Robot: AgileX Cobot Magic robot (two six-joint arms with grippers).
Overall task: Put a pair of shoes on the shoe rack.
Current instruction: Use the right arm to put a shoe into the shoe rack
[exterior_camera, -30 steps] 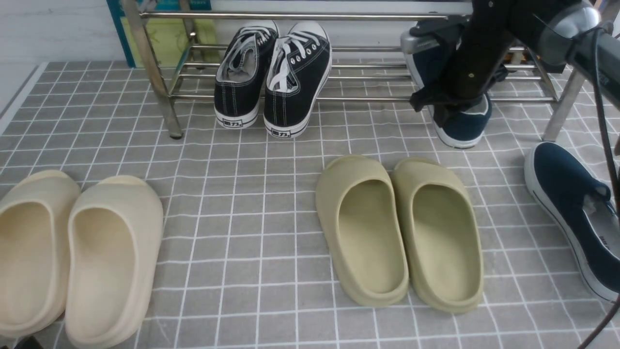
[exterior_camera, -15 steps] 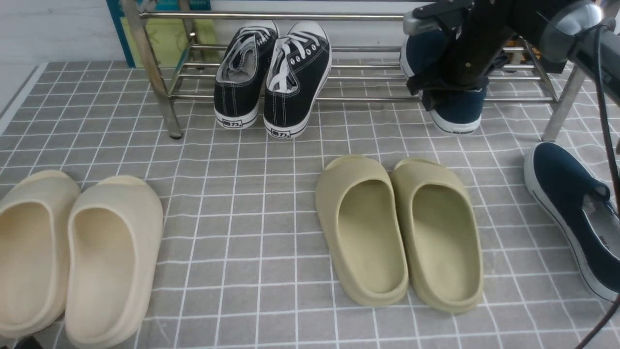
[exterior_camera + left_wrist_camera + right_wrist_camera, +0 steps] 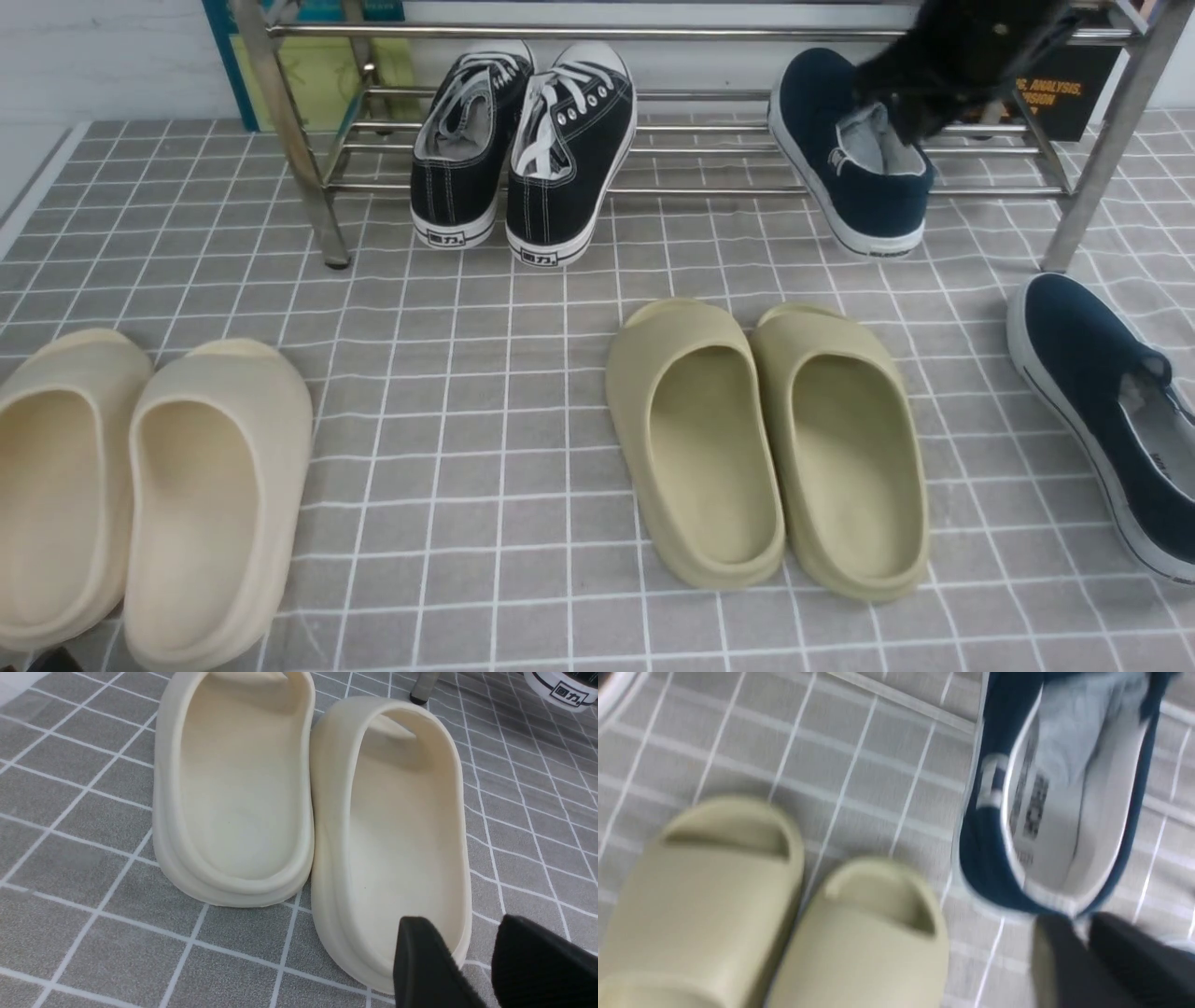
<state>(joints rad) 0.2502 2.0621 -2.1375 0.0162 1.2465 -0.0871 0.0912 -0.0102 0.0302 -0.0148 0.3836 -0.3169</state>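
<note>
- Watching from the side: the racked navy slip-on sits toward the right end of the shoe rack. Its toe is up on the bars and its heel tips down over the front bar, looks like it reaches the bench.
- The right end effector is right at that shoe's heel end, just above the opening with the grey lining. From the front it's only a dark blur over the back of the shoe.
- The wrist camera is too smeared to call it. The fingers look close together with a thin slit between them and the heel rim sits right at the tips, but I can't tell if it's pinching the rim or loose.
- The other navy slip-on lies flat on the bench at the far right, in front of the rack's right leg. It's angled with its toe toward the rack and is well apart from the right end effector.
- The left end effector hovers over the heel of the cream slides, the one nearer the middle. Its fingers are parted a modest gap with nothing between them.
- The black sneakers lean on the rack's left part.
- The olive slides sit mid-bench.
</note>
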